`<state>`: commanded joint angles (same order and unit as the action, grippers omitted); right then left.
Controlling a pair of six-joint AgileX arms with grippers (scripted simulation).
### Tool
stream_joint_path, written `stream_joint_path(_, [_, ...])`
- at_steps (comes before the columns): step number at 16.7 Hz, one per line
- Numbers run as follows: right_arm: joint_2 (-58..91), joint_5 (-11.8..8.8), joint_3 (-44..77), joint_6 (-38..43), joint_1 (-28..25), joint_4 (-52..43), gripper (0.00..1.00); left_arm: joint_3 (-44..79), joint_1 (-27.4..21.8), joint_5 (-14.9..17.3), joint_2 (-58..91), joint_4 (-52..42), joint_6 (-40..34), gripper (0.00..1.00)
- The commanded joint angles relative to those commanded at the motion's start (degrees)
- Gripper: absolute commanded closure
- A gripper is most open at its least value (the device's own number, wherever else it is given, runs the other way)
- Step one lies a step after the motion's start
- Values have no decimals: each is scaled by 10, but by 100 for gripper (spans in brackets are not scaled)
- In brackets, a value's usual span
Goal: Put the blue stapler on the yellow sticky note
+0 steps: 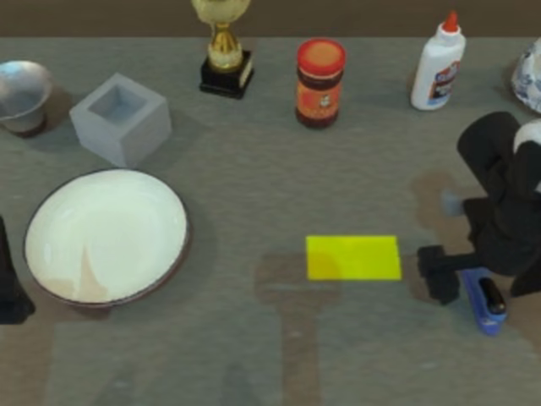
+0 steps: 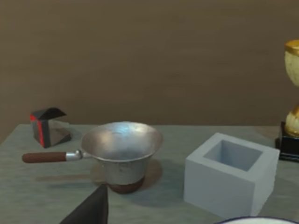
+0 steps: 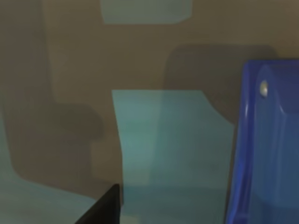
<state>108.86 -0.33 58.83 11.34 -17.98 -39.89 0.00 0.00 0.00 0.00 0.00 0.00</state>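
The blue stapler [image 1: 483, 303] lies on the table near the right edge, a little right of and below the yellow sticky note [image 1: 352, 257], which lies flat and bare. My right gripper [image 1: 456, 283] is down low over the stapler's far end, open, with only its left finger between the note and the stapler. In the right wrist view the stapler [image 3: 268, 149] fills one side, close up, and one dark finger [image 3: 107, 207] shows well apart from it; the note is out of that view. My left gripper [image 1: 10, 292] is parked at the table's left edge, open, with one finger [image 2: 93, 210] showing.
A white plate [image 1: 106, 235] sits at the left. Along the back stand a silver saucepan [image 1: 21, 93], a grey hollow block [image 1: 121, 117], a gold trophy [image 1: 224, 51], a red-lidded jar [image 1: 319, 82] and a glue bottle [image 1: 438, 63].
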Motion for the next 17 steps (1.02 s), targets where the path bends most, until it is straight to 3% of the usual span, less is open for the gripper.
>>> stream_joint_path(10, [0,0,0,0,0,0,98,0,0,0,0,0,0,0])
stream_joint_path(17, [0,0,0,0,0,0,100,0,0,0,0,0,0,0])
